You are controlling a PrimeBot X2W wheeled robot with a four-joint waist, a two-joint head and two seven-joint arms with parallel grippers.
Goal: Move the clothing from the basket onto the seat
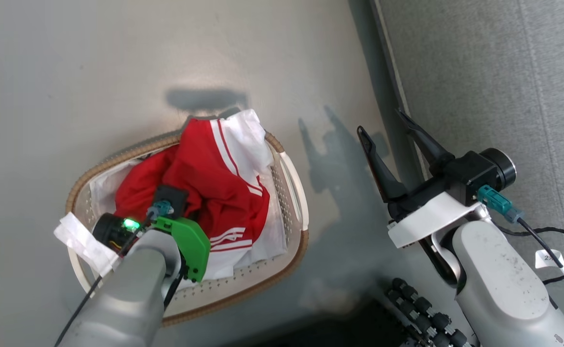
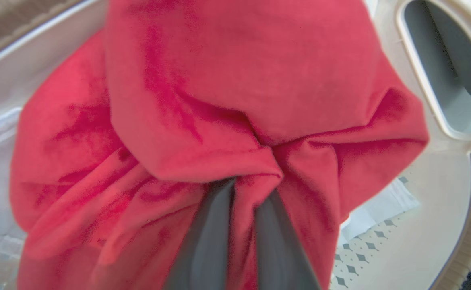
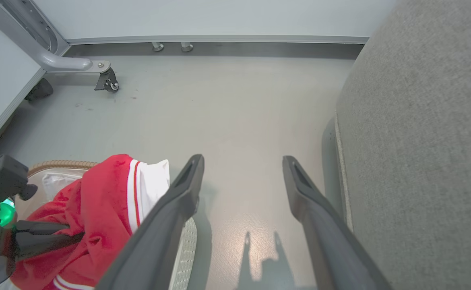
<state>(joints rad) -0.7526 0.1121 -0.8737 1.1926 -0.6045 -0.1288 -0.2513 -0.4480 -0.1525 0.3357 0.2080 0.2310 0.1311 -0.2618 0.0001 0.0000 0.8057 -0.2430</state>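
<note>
Head view gives the clothing (image 1: 205,178) as a red heap with thin white stripes and white panels. It lies inside the basket (image 1: 300,193), at about 8 o'clock of the picture. One white panel hangs over the rim at the 12 o'clock side of the basket.

My left claw (image 2: 251,193) is pushed down into this heap. In the left wrist view its two dark fingers (image 2: 203,245) stand narrow, with a fold of the red fabric pinched between them, so this claw is holding the clothing. The cloth gathers into wrinkles around the tips.

A plain white sheet (image 1: 103,185) lines the basket under the red fabric, at the 9 o'clock side of the heap. The basket stands on the grey floor (image 1: 118,72). Its brown braided rim and one white handle show at its 3 o'clock side.

My right claw (image 1: 382,123) is at 3 o'clock of the head view, beside the basket but apart from it, above the floor. Its fingers are spread wide, with bare floor seen between them.

The seat (image 1: 494,72), of grey woven fabric, takes the 2 o'clock corner. In the right wrist view it is at 3 o'clock, near to my right fingers.
</note>
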